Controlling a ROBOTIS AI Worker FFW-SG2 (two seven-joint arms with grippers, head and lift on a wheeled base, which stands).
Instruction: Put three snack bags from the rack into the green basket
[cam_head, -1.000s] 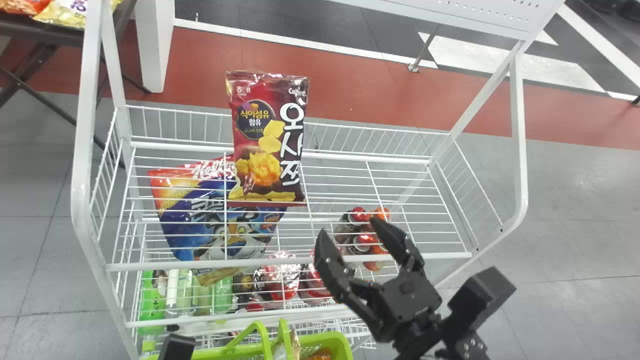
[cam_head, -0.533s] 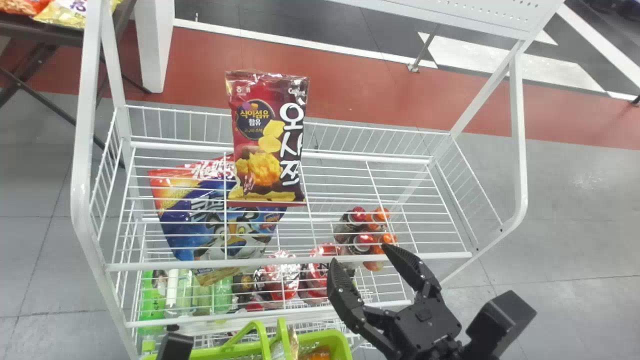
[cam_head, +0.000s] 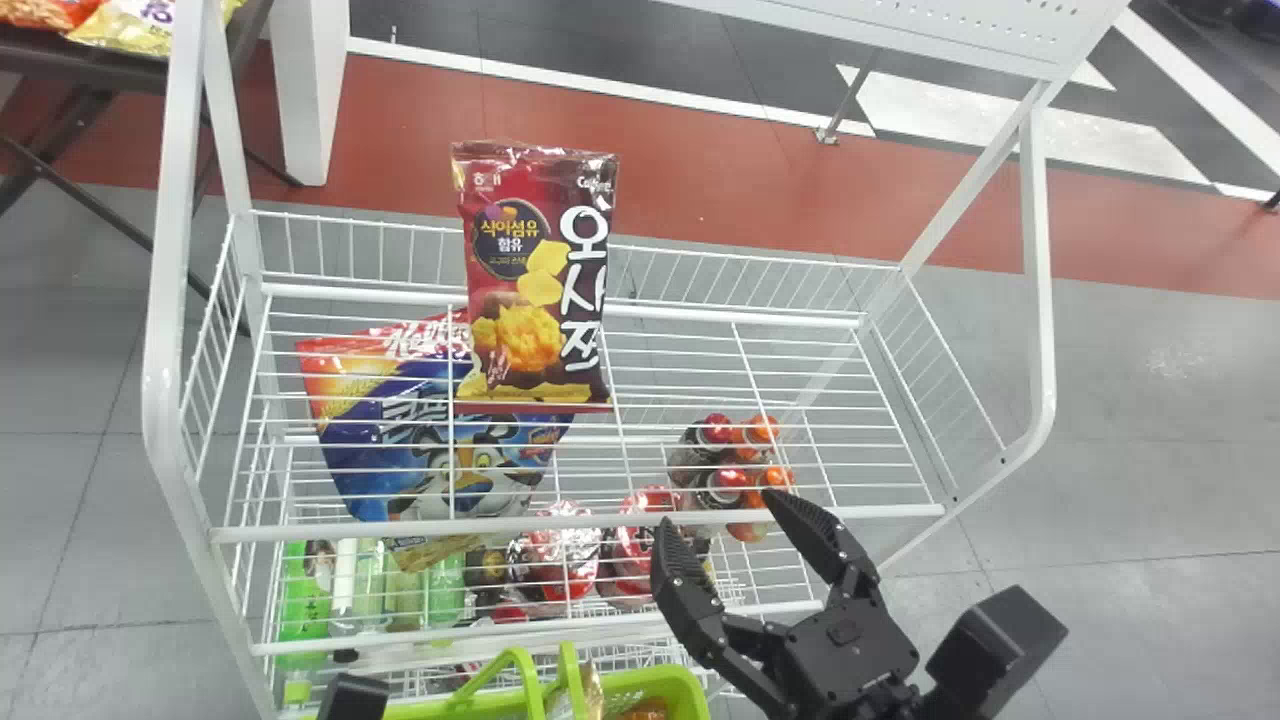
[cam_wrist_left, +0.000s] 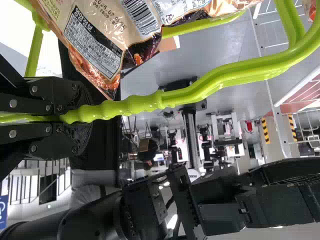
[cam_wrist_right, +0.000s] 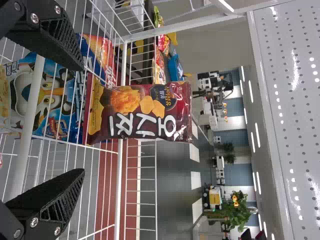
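Maroon snack bag (cam_head: 535, 280) upright on the rack's (cam_head: 560, 524) upper wire shelf, the right gripper (cam_head: 718, 512) spread wide and empty.

The right gripper hangs near the shelf's front rail, apart from the bag; the left gripper (cam_head: 350, 697) pinches a handle (cam_wrist_left: 200, 90) of the green basket (cam_head: 690, 688). Snack packaging (cam_head: 592, 690) shows inside that basket, beside the rack.

Gray seamed floor (cam_head: 1150, 420) crossed by a red band (cam_head: 740, 190) edged in white, a white post (cam_head: 308, 100) near a dark counter (cam_head: 80, 58), and farther off, leafy plants (cam_wrist_right: 241, 212) under bright ceiling lights (cam_wrist_right: 257, 135)
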